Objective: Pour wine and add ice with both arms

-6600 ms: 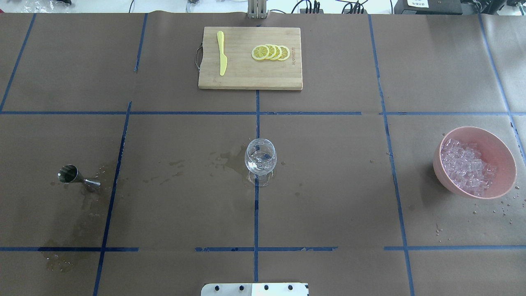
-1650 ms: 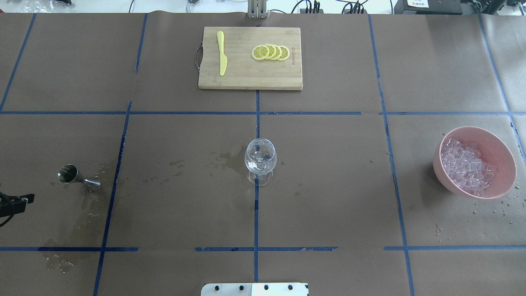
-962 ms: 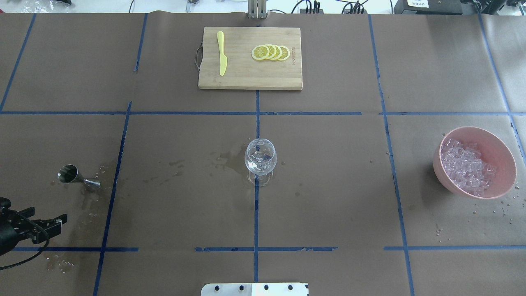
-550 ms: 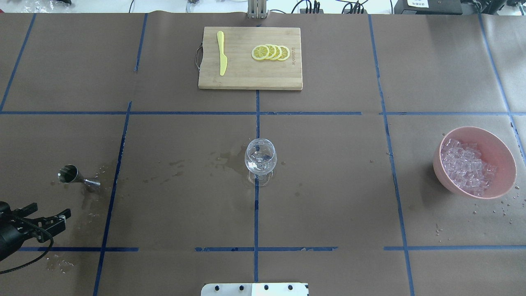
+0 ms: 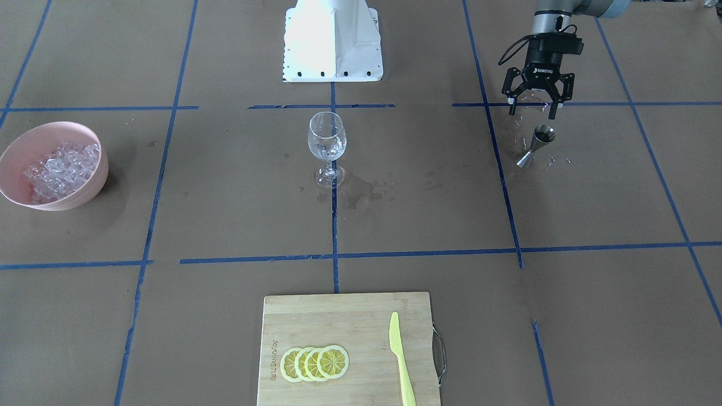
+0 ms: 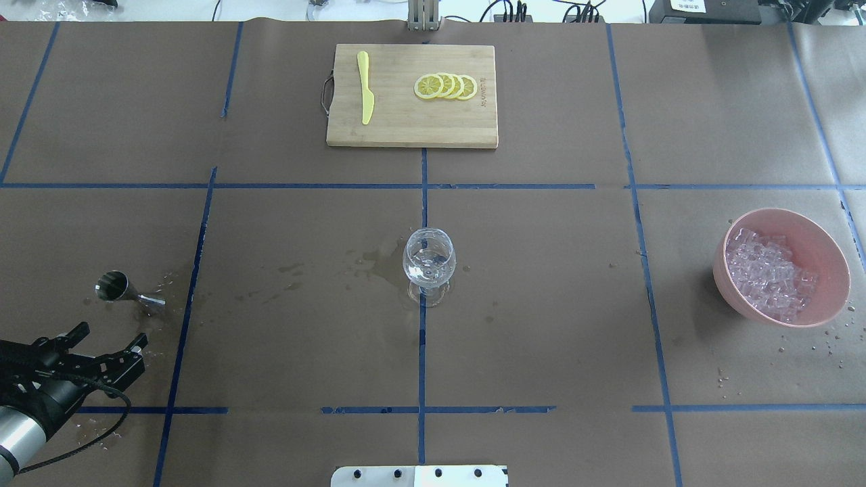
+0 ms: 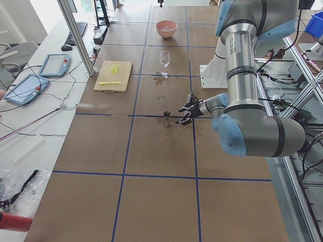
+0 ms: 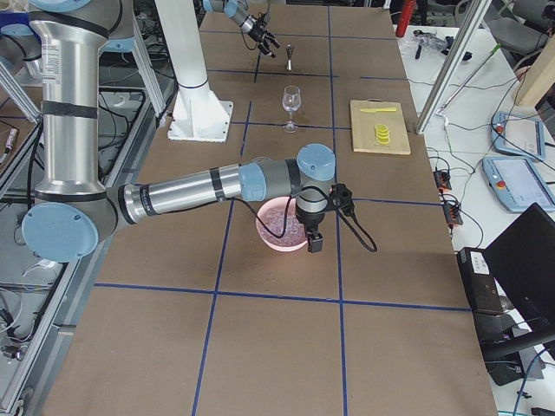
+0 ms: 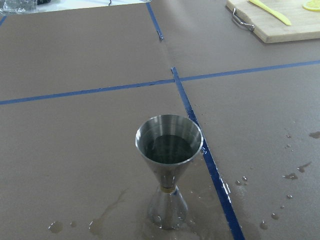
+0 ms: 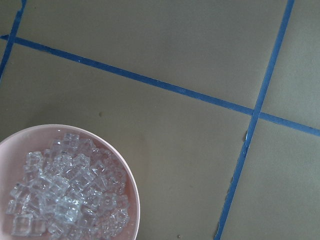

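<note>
A steel jigger (image 9: 169, 165) with dark liquid in its top cup stands upright on wet paper (image 6: 122, 289) (image 5: 536, 145). My left gripper (image 6: 111, 341) (image 5: 537, 107) hangs open just short of it, holding nothing. The wine glass (image 6: 429, 264) (image 5: 326, 144) stands at the table's centre. Ice (image 6: 768, 274) (image 10: 70, 195) fills a pink bowl (image 6: 829, 253) (image 5: 84, 132) at the right. My right gripper (image 8: 316, 248) shows best in the exterior right view, above the bowl's (image 8: 270, 238) edge. I cannot tell whether it is open or shut.
At the far side lies a bamboo cutting board (image 6: 406, 128) with lemon slices (image 6: 446, 86) and a yellow knife (image 6: 365, 88). Wet stains (image 6: 379, 260) spread beside the glass and around the jigger. The white robot base (image 5: 333, 39) sits at the near edge.
My left arm has come in from the left edge, and its open gripper has advanced toward the jigger. The glass, jigger and bowl have not moved.
</note>
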### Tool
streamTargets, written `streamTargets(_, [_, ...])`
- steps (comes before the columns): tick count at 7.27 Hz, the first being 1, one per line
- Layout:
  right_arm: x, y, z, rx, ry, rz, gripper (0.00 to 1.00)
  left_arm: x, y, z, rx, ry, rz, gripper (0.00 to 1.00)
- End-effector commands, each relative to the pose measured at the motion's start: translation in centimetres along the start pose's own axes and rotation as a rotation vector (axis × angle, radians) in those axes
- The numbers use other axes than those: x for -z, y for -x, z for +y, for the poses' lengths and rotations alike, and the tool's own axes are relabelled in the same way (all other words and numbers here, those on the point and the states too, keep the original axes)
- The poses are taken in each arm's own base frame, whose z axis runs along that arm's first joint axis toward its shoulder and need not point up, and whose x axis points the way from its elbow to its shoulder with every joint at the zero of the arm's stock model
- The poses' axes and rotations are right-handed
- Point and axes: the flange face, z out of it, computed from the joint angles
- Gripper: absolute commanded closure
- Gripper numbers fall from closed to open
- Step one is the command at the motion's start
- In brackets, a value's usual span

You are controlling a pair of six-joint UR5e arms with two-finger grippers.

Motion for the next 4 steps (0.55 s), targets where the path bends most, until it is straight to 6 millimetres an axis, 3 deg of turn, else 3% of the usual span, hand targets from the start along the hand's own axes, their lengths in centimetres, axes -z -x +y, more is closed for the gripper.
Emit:
streamTargets(1, [-0.1, 0.0, 0.0, 0.0, 0.001, 0.002, 0.0, -1.0, -0.6, 1.3, 0.06, -0.06, -0.012, 0.06])
streamTargets(4, [0.0, 0.0, 0.0, 0.002, -0.001, 0.002, 0.0, -2.2, 0.3, 1.9, 0.039, -0.219, -0.053, 0.02])
